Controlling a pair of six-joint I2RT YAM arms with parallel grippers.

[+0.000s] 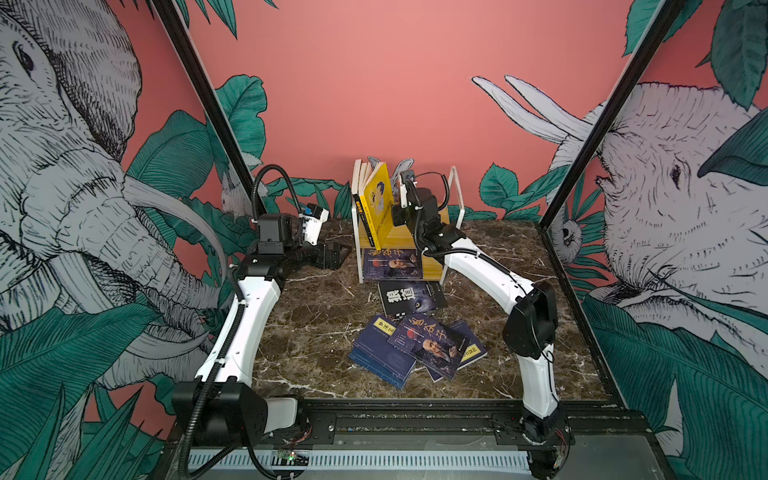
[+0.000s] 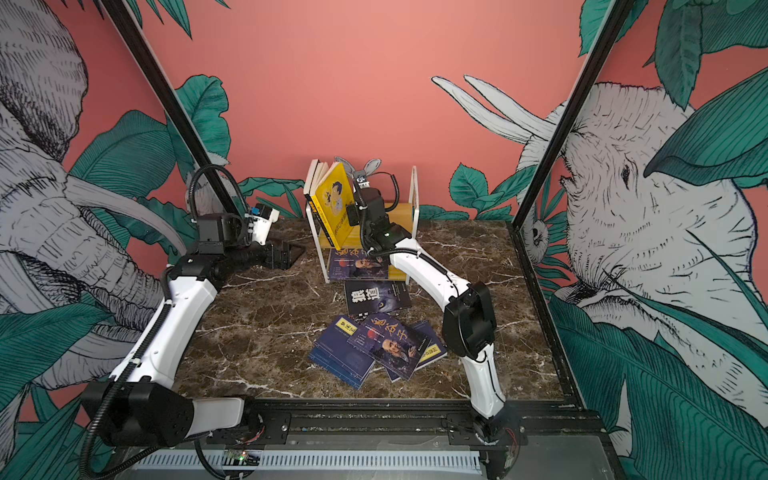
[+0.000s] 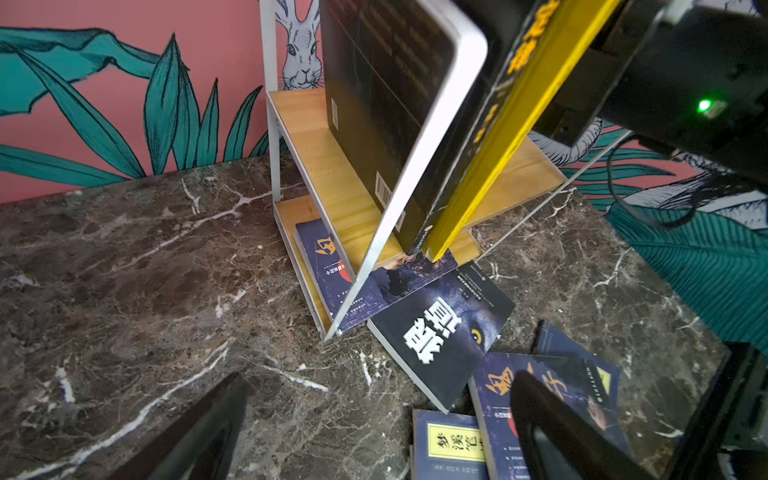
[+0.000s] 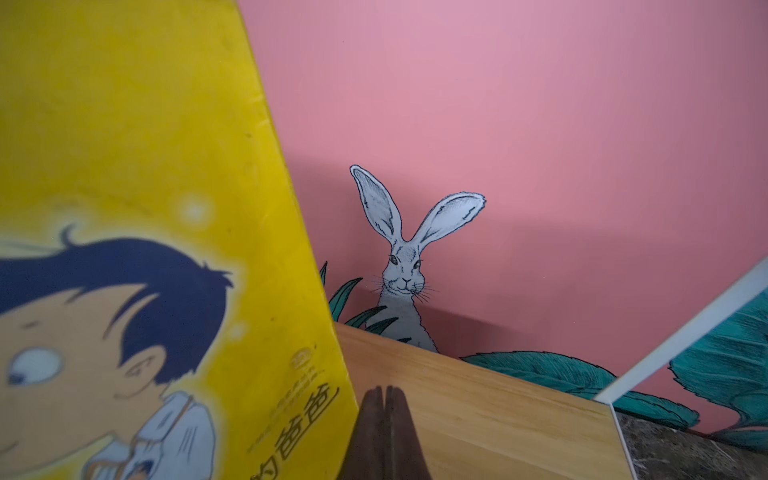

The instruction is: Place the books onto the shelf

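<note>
Now right gripper (image 4: 384, 392) closed beside yellow book (image 4: 124, 145) (on shelf (image 4: 478, 399)); left gripper (image 3: 380, 380) spread wide.

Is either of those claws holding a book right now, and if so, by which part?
Nothing is held. The left claw is open and empty; the right claw is shut on nothing, beside the yellow book tilted on the shelf.

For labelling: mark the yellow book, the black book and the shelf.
yellow book (image 1: 379, 199): in a top view, front cover.
black book (image 1: 409, 297): in a top view, front cover.
shelf (image 3: 305, 133): left wrist view, bare upper board.
</note>
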